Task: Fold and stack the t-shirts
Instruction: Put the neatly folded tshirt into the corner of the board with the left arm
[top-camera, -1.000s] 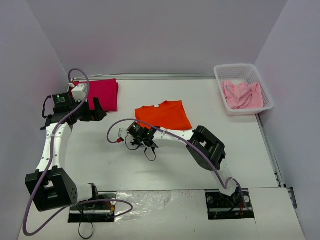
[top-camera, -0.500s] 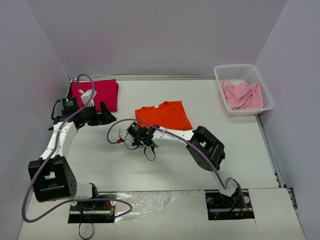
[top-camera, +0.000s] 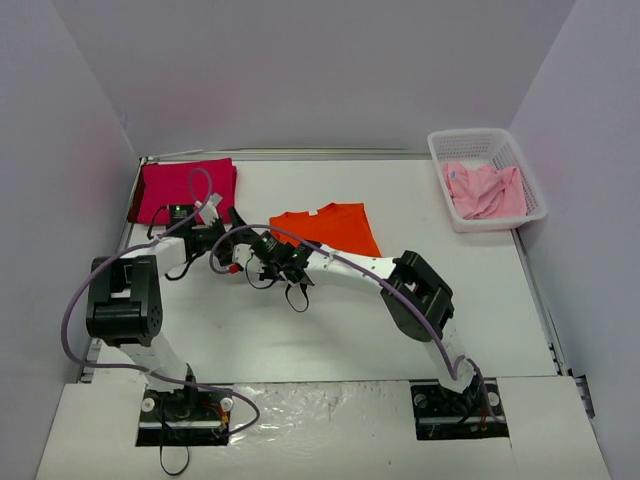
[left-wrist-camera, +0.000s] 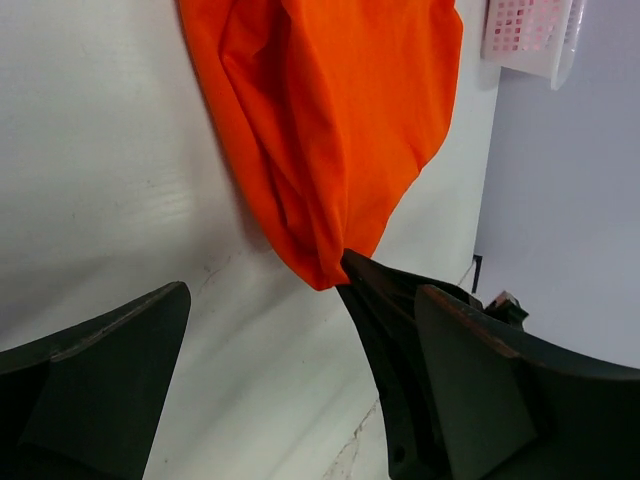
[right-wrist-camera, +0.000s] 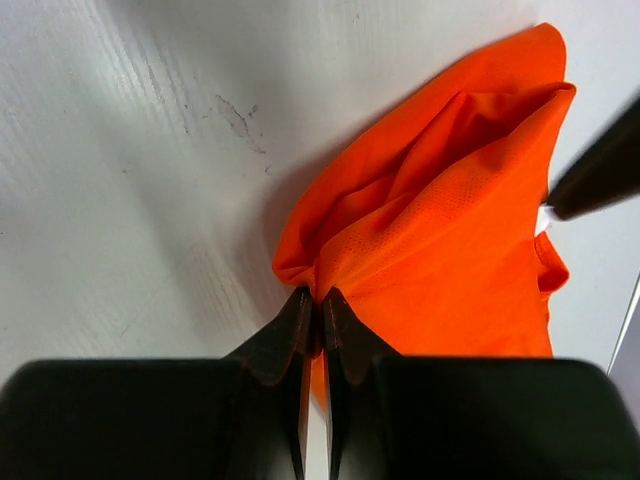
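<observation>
The orange t-shirt (top-camera: 330, 228) lies partly folded mid-table, its near-left corner bunched up (right-wrist-camera: 450, 240). My right gripper (right-wrist-camera: 320, 298) is shut on that corner's cloth; in the top view it sits at the shirt's left end (top-camera: 270, 252). My left gripper (left-wrist-camera: 295, 315) stands wide open just beside that pinched corner of the orange t-shirt (left-wrist-camera: 330, 130), holding nothing; the top view shows it left of the right gripper (top-camera: 222, 243). The magenta-red t-shirt (top-camera: 185, 188) lies folded at the back left. The pale pink t-shirt (top-camera: 485, 190) is crumpled in the basket.
The white lattice basket (top-camera: 480, 135) stands at the back right by the wall, also in the left wrist view (left-wrist-camera: 525, 35). Both arms meet low over the table's left middle. White walls close in the left, back and right.
My left arm has swung from the magenta-red shirt down and right to the orange shirt's corner. My right gripper has closed on that corner.
</observation>
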